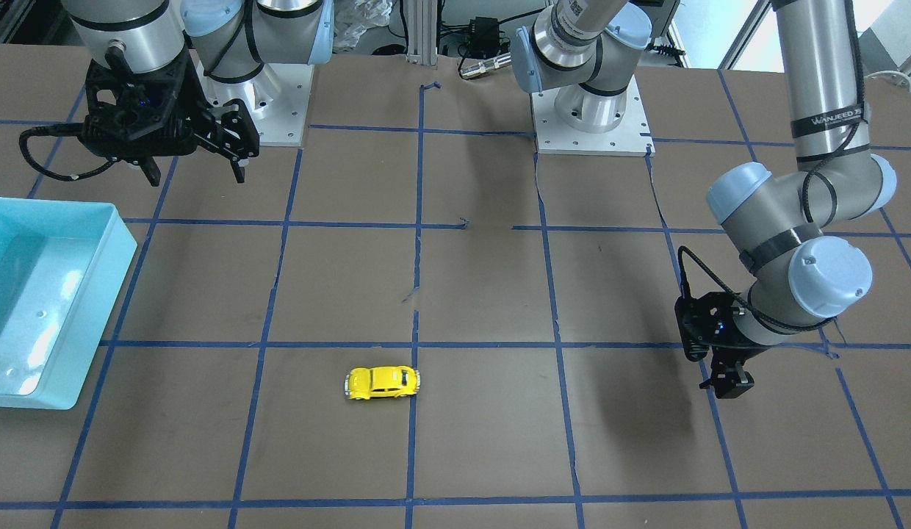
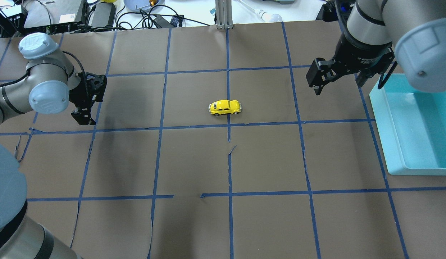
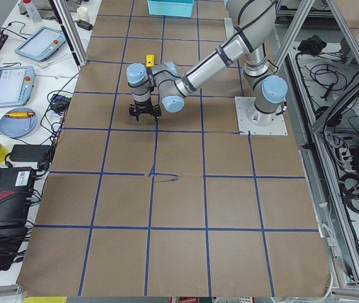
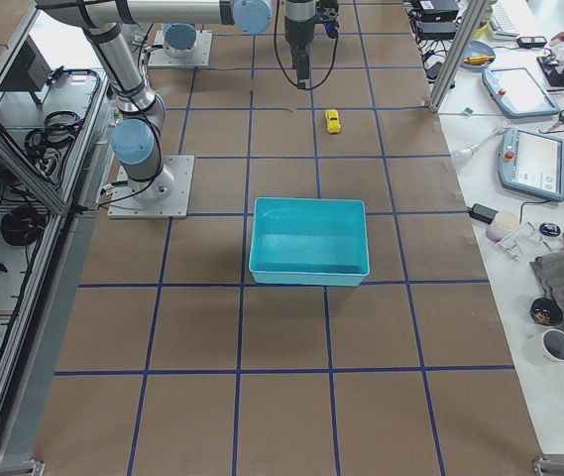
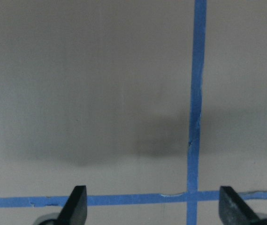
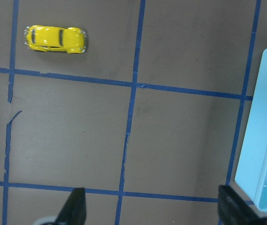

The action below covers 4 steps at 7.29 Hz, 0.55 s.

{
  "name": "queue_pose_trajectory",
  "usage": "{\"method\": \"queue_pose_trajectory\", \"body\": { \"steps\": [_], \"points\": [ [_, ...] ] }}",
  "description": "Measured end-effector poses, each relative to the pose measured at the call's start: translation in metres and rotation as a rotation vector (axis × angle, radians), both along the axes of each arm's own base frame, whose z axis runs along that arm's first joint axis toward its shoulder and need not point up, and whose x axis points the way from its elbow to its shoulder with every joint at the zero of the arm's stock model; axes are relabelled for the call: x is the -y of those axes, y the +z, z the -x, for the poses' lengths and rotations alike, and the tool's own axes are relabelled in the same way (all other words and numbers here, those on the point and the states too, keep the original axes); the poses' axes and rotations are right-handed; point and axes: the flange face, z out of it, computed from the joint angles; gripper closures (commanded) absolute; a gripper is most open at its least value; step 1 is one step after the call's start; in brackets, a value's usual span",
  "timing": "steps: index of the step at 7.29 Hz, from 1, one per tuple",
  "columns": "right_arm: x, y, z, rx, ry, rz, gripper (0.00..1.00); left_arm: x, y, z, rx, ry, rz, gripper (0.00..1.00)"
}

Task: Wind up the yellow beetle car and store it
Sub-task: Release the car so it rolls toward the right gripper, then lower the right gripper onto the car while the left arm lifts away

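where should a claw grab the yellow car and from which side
Pinch the car across its two long flanks, at the doors, coming straight down from above. It stands on its wheels on the table with nothing close beside it. Its roof and ends are rounded, so the flatter sides should give the surest hold.
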Motion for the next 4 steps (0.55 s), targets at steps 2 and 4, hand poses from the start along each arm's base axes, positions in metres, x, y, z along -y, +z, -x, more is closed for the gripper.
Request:
{"method": "queue_pose_trajectory", "body": {
  "steps": [2,4],
  "points": [
    [0.0,-0.002,0.002,-0.018,0.0,-0.002,0.0,-0.015,0.061,0.054,0.014,0.155,0.005,0.0],
    [0.005,-0.01,0.001,-0.025,0.007,-0.008,0.0,-0.045,0.123,0.092,0.026,0.337,0.009,0.0]
  ]
}}
